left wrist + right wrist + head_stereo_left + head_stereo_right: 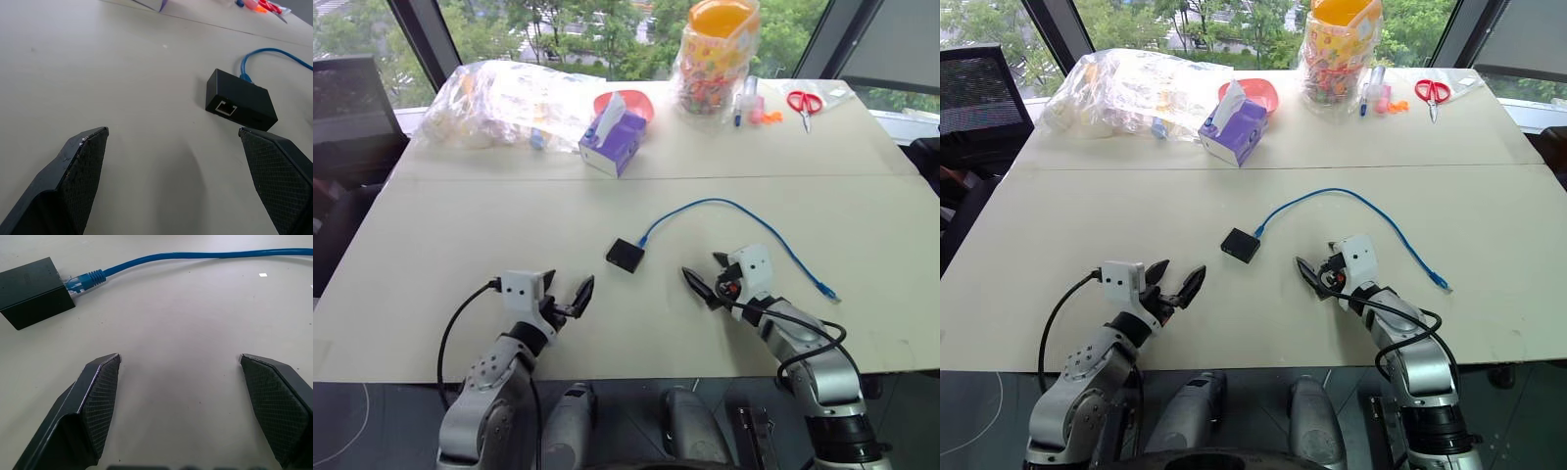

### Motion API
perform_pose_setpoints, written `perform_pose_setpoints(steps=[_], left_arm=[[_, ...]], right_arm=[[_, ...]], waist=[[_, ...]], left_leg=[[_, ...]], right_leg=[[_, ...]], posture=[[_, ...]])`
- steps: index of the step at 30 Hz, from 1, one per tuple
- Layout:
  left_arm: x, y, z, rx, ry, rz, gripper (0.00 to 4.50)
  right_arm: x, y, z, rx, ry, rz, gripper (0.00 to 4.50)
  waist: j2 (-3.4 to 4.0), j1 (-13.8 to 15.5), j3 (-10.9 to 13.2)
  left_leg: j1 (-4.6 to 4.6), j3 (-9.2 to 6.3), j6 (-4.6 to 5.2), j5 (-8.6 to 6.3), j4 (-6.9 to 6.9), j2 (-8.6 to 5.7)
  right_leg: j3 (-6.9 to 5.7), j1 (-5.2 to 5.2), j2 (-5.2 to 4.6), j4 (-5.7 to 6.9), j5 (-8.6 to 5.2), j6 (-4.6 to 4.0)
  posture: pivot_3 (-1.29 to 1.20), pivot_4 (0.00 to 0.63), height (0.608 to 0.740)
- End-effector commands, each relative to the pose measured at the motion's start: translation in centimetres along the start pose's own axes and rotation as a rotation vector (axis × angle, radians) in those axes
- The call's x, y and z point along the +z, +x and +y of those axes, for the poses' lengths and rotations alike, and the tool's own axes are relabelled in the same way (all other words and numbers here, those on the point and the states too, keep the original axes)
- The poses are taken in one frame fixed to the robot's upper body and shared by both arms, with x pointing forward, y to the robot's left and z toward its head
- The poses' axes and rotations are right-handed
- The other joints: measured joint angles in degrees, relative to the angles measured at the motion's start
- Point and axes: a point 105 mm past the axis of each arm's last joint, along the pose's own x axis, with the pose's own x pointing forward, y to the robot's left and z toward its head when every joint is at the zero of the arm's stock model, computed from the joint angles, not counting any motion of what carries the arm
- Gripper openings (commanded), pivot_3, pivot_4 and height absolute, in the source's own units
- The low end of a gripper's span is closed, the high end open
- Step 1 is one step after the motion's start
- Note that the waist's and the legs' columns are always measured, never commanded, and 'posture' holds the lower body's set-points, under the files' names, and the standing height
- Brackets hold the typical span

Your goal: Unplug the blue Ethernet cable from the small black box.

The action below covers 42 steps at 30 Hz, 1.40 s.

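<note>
Left tool (pixel 568 292) sits low over the bench (pixel 431 255) with its two black fingers spread wide, and it grips nothing. Ahead of it and a bit to its right lies the small black box (pixel 626 255), flat on the bench. One empty socket on the box faces this tool.

Next along, the blue Ethernet cable (pixel 744 211) is still plugged into the far side of the box. From the plug (pixel 80 280) it loops away, then runs down past the right tool to its loose end, which lies on the bench just to that tool's right.

Right tool (pixel 707 275) is also spread wide and grips nothing. The box and the plug are ahead of it and to its left, near but not touching.

I think the job has not really started yet. Both tools look like they are getting ready to reach in. My guess is that one tool must hold the box still while the other pinches the blue plug close to the box and pulls it straight out.
</note>
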Motion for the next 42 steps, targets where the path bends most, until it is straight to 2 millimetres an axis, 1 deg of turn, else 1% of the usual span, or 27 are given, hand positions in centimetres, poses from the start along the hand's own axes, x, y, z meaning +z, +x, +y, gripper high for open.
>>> perform_pose_setpoints(steps=[1, 5, 8, 10, 13, 16, 21, 23, 25, 28, 29, 31, 34, 36, 38, 40, 42], left_arm=[[0.7, -0.3, -0.4, -0.025, 0.012, -0.019, 4.46], [1.0, -0.3, -0.6, -0.052, -0.012, -0.022, 4.46], [0.2, -0.8, -1.7, -0.163, -0.036, 0.051, 4.46], [0.1, -1.0, -1.8, -0.19, -0.046, 0.074, 4.46], [0.8, -1.0, -1.4, -0.217, -0.054, 0.082, 4.46], [1.7, -0.8, -0.6, -0.249, -0.038, 0.091, 4.46], [2.5, -0.8, 0.8, -0.328, 0.005, 0.147, 4.46], [2.8, -0.8, 1.4, -0.354, 0.024, 0.172, 4.46], [3.4, -0.9, 1.3, -0.4, 0.018, 0.18, 4.46], [3.8, -0.7, 1.7, -0.428, 0.038, 0.194, 4.46], [4.1, -0.4, 2.1, -0.417, 0.046, 0.188, 4.46], [4.7, 0.1, 2.4, -0.412, 0.052, 0.173, 4.46], [5.0, 0.5, 2.7, -0.414, 0.068, 0.165, 4.46], [5.3, 0.7, 2.9, -0.405, 0.082, 0.156, 4.46], [5.6, 0.8, 3.2, -0.389, 0.09, 0.139, 4.46], [5.7, 0.9, 3.4, -0.37, 0.096, 0.124, 4.46], [5.4, 0.5, 3.4, -0.359, 0.099, 0.121, 4.46]], right_arm=[[1.3, -0.3, 0.0, 0.007, -0.029, -0.049, 4.04], [1.6, 0.0, -0.2, 0.03, -0.053, -0.055, 4.04], [1.7, 0.3, -0.1, 0.075, -0.059, -0.05, 4.04], [1.8, 0.4, 0.3, 0.126, -0.075, -0.046, 4.04], [2.3, 0.5, 0.7, 0.196, -0.108, -0.045, 4.04], [3.2, 0.6, 1.4, 0.285, -0.14, -0.037, 4.04], [5.2, 0.8, 1.6, 0.38, -0.188, -0.03, 4.04], [6.6, 0.8, 1.4, 0.421, -0.24, -0.024, 4.04], [8.1, 1.1, 1.2, 0.467, -0.309, -0.013, 4.04], [8.8, 1.6, 0.8, 0.541, -0.462, 0.054, 4.04], [9.1, 2.1, 0.4, 0.568, -0.535, 0.094, 4.04], [10.5, 3.0, 0.2, 0.626, -0.662, 0.13, 4.04], [11.6, 3.7, 0.9, 0.76, -0.829, 0.172, 4.04], [12.0, 4.7, 1.1, 0.818, -0.966, 0.214, 4.04], [12.2, 6.1, 1.4, 0.852, -1.124, 0.252, 4.04], [12.0, 7.3, 1.8, 0.89, -1.259, 0.297, 4.04], [11.6, 8.8, 2.6, 0.924, -1.368, 0.351, 4.04]], waist=[[0.0, 0.0, 0.0], [0.0, 0.0, 0.0], [0.01, -0.1, 0.0], [0.01, -0.1, 0.0], [0.01, 0.0, 0.0], [0.02, -0.1, 0.0], [0.02, -0.2, 0.0], [0.03, -0.1, 0.0], [0.04, -0.2, 0.1], [0.04, -0.2, 0.1], [0.03, -0.2, 0.0], [0.04, -0.3, 0.1], [0.03, -0.5, 0.1], [0.03, -0.7, 0.1], [0.03, -0.8, 0.1], [0.03, -1.1, 0.1], [0.03, -1.6, 0.1]], left_leg=[[-0.01, 0.0, 0.0, 0.0, 0.0, 0.0], [0.0, 0.0, 0.01, 0.0, -0.02, 0.0], [0.0, 0.0, 0.01, 0.0, -0.02, 0.0], [0.0, 0.0, 0.01, 0.0, -0.02, 0.0], [0.0, 0.0, 0.01, 0.0, -0.02, 0.0], [0.01, 0.0, 0.01, 0.0, -0.02, 0.0], [0.01, 0.01, 0.02, 0.01, -0.02, 0.0], [0.01, 0.01, 0.02, 0.01, -0.03, 0.0], [0.0, 0.01, 0.02, 0.01, -0.05, 0.0], [0.01, 0.0, 0.02, 0.01, -0.04, 0.0], [0.02, 0.0, 0.02, 0.01, -0.04, 0.0], [0.02, 0.02, 0.02, 0.01, -0.03, 0.0], [0.01, 0.02, 0.02, 0.01, -0.09, 0.0], [0.02, 0.03, 0.02, 0.01, -0.16, 0.0], [0.02, 0.03, 0.02, 0.01, -0.21, 0.0], [0.03, 0.03, 0.01, 0.02, -0.24, 0.0], [0.03, 0.03, -0.01, 0.03, -0.23, 0.0]], right_leg=[[0.0, -0.01, 0.0, 0.0, 0.0, 0.0], [-0.01, -0.01, 0.0, 0.0, 0.0, 0.0], [-0.01, -0.01, 0.0, 0.0, 0.0, 0.0], [-0.01, -0.01, 0.0, 0.0, 0.0, 0.0], [-0.01, 0.0, 0.0, 0.0, 0.0, 0.0], [-0.02, 0.0, 0.0, 0.0, 0.0, 0.0], [-0.02, 0.01, 0.01, 0.01, 0.01, 0.0], [-0.02, 0.0, 0.01, 0.01, 0.01, 0.0], [-0.02, -0.03, 0.01, 0.0, 0.01, 0.0], [-0.05, -0.01, 0.01, 0.01, 0.01, -0.01], [-0.04, 0.01, 0.01, 0.0, 0.01, -0.01], [-0.04, 0.01, 0.01, 0.0, 0.01, -0.01], [-0.05, -0.03, 0.01, 0.01, 0.02, 0.01], [-0.04, -0.06, 0.01, 0.01, 0.02, 0.05], [-0.05, -0.08, 0.02, 0.01, 0.02, 0.11], [-0.05, -0.09, 0.03, 0.01, 0.09, 0.23], [-0.04, -0.08, 0.04, 0.02, 0.1, 0.24]], posture=[[0.0, 0.15, 0.726], [0.0, 0.15, 0.726], [0.0, 0.15, 0.726], [0.0, 0.15, 0.726], [0.0, 0.15, 0.726], [0.0, 0.15, 0.726], [0.0, 0.15, 0.726], [0.0, 0.15, 0.726], [0.0, 0.15, 0.726], [0.0, 0.15, 0.726], [0.0, 0.15, 0.726], [0.0, 0.15, 0.726], [0.0, 0.15, 0.726], [0.0, 0.15, 0.726], [0.0, 0.15, 0.726], [0.0, 0.15, 0.726], [0.0, 0.15, 0.726]])
